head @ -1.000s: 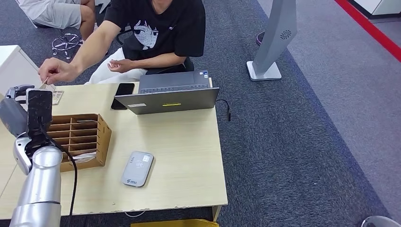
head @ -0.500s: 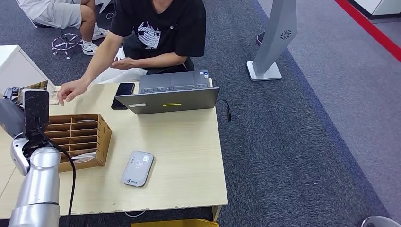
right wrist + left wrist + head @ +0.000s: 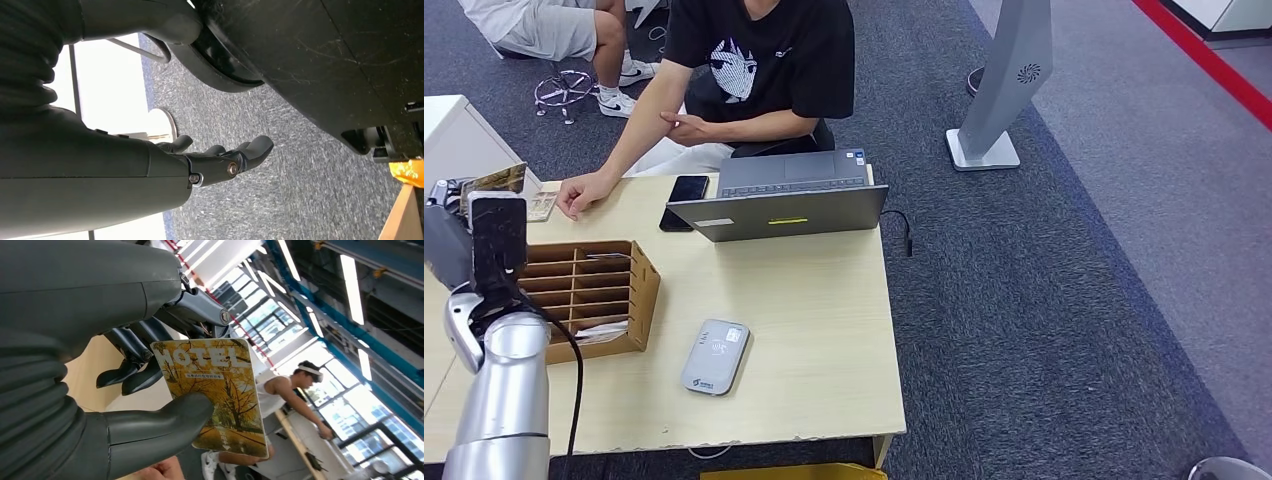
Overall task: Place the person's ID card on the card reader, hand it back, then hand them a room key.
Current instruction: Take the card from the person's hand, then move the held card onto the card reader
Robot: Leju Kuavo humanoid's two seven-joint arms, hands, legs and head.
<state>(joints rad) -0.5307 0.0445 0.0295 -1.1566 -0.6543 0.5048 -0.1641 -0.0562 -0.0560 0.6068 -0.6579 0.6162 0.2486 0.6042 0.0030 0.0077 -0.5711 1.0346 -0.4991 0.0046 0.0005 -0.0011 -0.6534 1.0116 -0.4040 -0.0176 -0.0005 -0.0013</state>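
Note:
My left hand [image 3: 446, 225] is raised over the table's far left corner. It pinches a card [image 3: 500, 179] between thumb and fingers. In the left wrist view the card [image 3: 220, 390] reads HOTEL over yellow trees, with my thumb [image 3: 155, 425] pressed on its face. The person's hand [image 3: 579, 192] rests flat on the table just beyond it, apart from the card. The grey card reader [image 3: 714, 357] lies near the table's front, with nothing on it. My right hand [image 3: 210, 160] hangs over the carpet, fingers spread and holding nothing.
A cardboard slotted box [image 3: 589, 290] stands beside my left arm. A laptop [image 3: 779, 205] and a black phone [image 3: 686, 195] lie at the far edge before the seated person [image 3: 754, 70]. A small pale item [image 3: 543, 205] lies near the person's hand.
The person's hand, which was pinching something at my left hand, has let go and dropped to the table. The card now stands in my left hand, which shifted slightly left.

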